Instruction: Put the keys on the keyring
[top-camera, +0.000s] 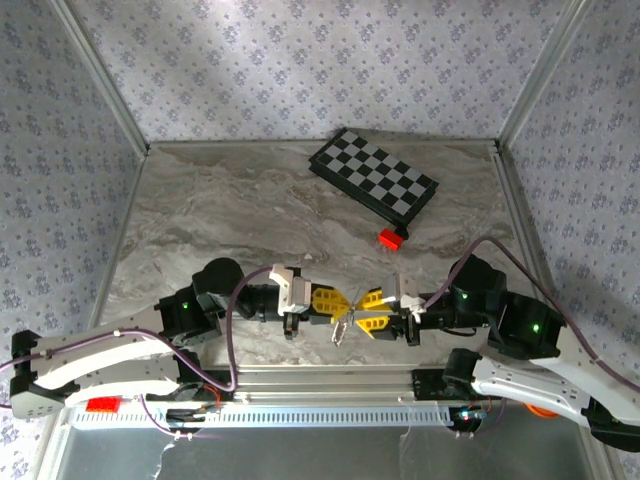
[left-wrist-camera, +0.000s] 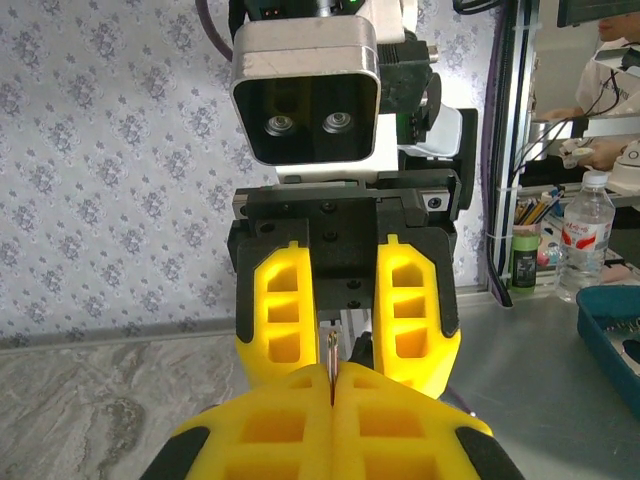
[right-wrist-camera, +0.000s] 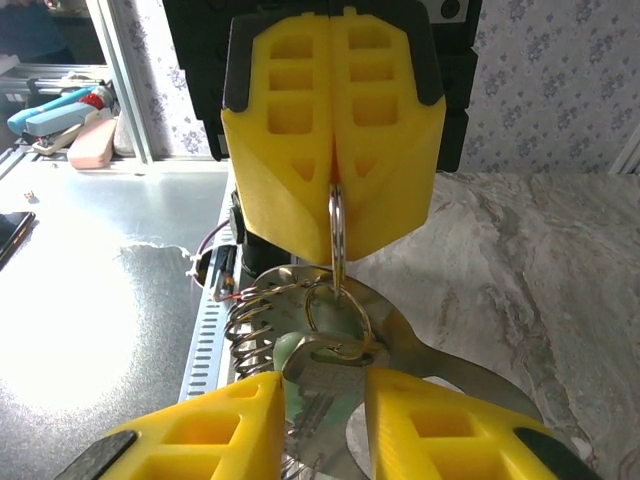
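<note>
Keyring, thin grey metal wire loop (right-wrist-camera: 337, 232): held edge-on in the air over the near edge of the grey marbled table (top-camera: 250, 200), between the two arms. The left gripper (right-wrist-camera: 335, 200) has its yellow jaws pressed together on the loop's upper part.

Keys, small flat silver-grey metal (right-wrist-camera: 400, 345): a bunch hangs from the loop's lower end, apparently already threaded. With it are a pale mint-green piece (right-wrist-camera: 295, 352) and a coiled silver wire (right-wrist-camera: 250, 325).

Right gripper (right-wrist-camera: 325, 400): jaws apart, one on either side of a key head just below the loop. I cannot tell whether they pinch it.

Progress: judged well along. Whether the bracketed key is fully on the keyring cannot be told. If it is not, that key remains.

Elsewhere: black-and-white chessboard (top-camera: 372, 185) and small red block (top-camera: 390, 238) at the far side, close together.
</note>
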